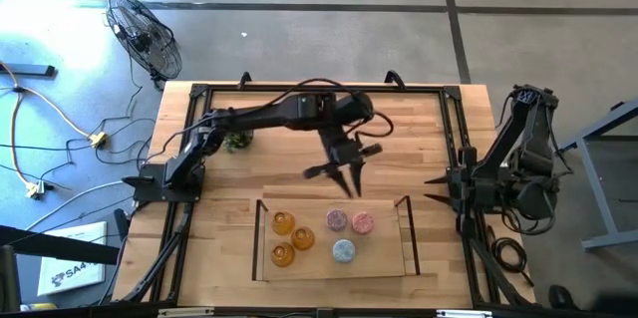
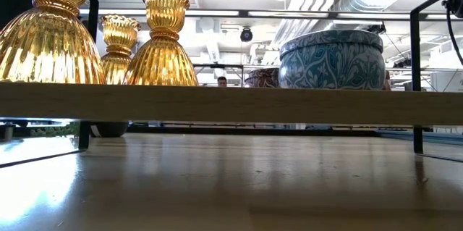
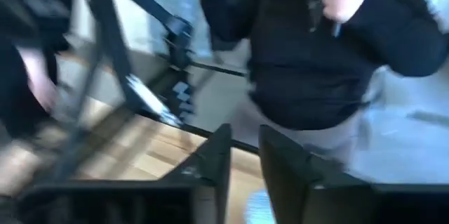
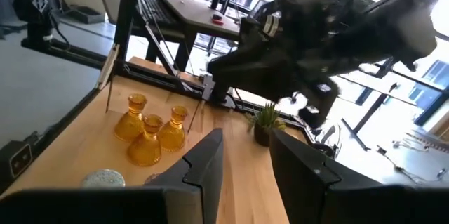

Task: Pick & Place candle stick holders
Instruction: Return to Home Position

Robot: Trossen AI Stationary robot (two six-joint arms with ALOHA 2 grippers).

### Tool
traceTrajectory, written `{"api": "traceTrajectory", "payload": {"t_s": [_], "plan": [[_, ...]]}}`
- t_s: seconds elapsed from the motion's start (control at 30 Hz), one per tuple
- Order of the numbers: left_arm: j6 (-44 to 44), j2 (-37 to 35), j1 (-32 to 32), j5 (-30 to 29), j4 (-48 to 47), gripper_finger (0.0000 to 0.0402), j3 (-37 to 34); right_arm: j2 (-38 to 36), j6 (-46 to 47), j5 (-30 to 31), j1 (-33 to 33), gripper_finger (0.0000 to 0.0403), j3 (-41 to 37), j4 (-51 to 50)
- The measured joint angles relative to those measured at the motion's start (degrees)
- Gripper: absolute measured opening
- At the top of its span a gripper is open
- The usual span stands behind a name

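Several small round candle stick holders stand on a raised wooden shelf (image 1: 261, 270) near the table's front edge: three amber (image 1: 284, 222) (image 1: 302, 238) (image 1: 283, 254), a purple (image 1: 336, 220), a pink (image 1: 362, 222) and a pale blue (image 1: 343, 250). The low view shows the amber ones (image 2: 163, 39) and the blue one (image 2: 333, 57) above the shelf's edge (image 2: 231, 104). My left gripper (image 1: 349, 190) hangs just behind the shelf, over its purple and pink holders. Its fingers (image 3: 214, 161) stand a narrow gap apart with nothing between them. My right gripper (image 1: 430, 188) waits at the table's right side, fingers slightly apart and empty.
A small green plant (image 1: 237, 141) stands at the table's far left, also seen as the plant (image 4: 266, 122) in the right wrist view. A person in dark clothes (image 3: 316, 55) stands beyond the table's near edge. A fan (image 1: 145, 34) lies on the floor behind the table.
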Motion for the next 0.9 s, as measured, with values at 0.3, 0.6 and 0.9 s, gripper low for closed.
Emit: {"api": "traceTrajectory", "payload": {"t_s": [0.3, 0.6, 0.9], "plan": [[-7.82, -1.16, -1.18, -29.19, 22.70, 0.0003, 0.07, -1.67, -2.27, -0.01, -0.02, 0.0112, 0.00, 1.22], [-7.72, -1.03, -0.57, -32.09, 19.87, 0.0001, 0.02, -1.79, -2.38, 0.28, 0.00, 0.0112, 0.00, 2.11], [-3.02, -1.02, 5.59, -10.11, 7.65, 0.0000, 0.01, -2.19, -5.72, 1.29, -0.49, 0.0112, 0.01, 2.05]]}}
